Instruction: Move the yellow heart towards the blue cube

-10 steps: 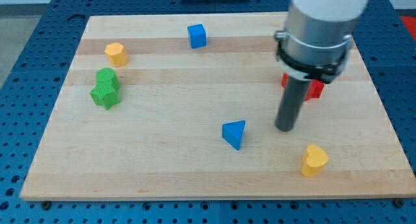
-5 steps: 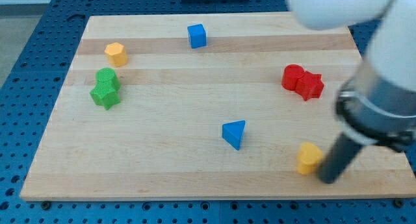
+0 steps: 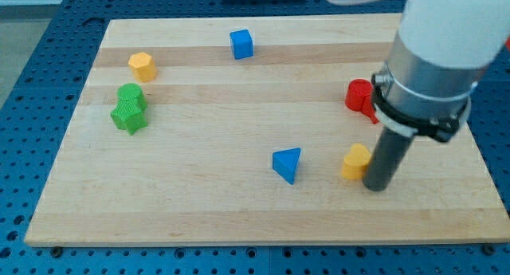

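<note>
The yellow heart [image 3: 355, 162] lies at the view's lower right of the wooden board [image 3: 239, 203]. My tip [image 3: 377, 186] rests on the board right against the heart's right side, slightly below it. The blue cube [image 3: 241, 44] sits far off at the view's top centre, up and to the left of the heart. A blue triangle [image 3: 288, 164] lies just left of the heart, between it and the rest of the board.
Two red blocks [image 3: 360, 96] sit at the view's right, partly hidden behind the arm. A yellow hexagon-like block [image 3: 142, 65] is at the upper left. Two green blocks [image 3: 129, 108] lie together at the left.
My tip swung from the board's middle right down to the heart's right side, then pushed it up and to the left. The heart now lies closer to the blue triangle.
</note>
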`<state>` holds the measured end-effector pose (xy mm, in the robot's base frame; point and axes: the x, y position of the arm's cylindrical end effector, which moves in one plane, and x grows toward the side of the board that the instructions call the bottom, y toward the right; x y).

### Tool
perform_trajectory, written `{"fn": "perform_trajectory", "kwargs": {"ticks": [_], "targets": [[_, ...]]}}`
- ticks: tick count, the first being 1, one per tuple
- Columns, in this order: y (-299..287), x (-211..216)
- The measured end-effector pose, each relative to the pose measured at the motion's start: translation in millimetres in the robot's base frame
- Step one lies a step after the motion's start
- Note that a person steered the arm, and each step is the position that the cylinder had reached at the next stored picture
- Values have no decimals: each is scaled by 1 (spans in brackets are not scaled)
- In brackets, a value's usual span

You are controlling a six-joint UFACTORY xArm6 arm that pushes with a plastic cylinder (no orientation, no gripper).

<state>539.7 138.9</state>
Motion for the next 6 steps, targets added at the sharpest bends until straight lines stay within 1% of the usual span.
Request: {"fn": "perform_trajectory", "kwargs": {"ticks": [1, 2, 3, 4, 6], "targets": [[-28, -26], [-56, -41], [-89, -41], [-116, -70], [-116, -150]]}}
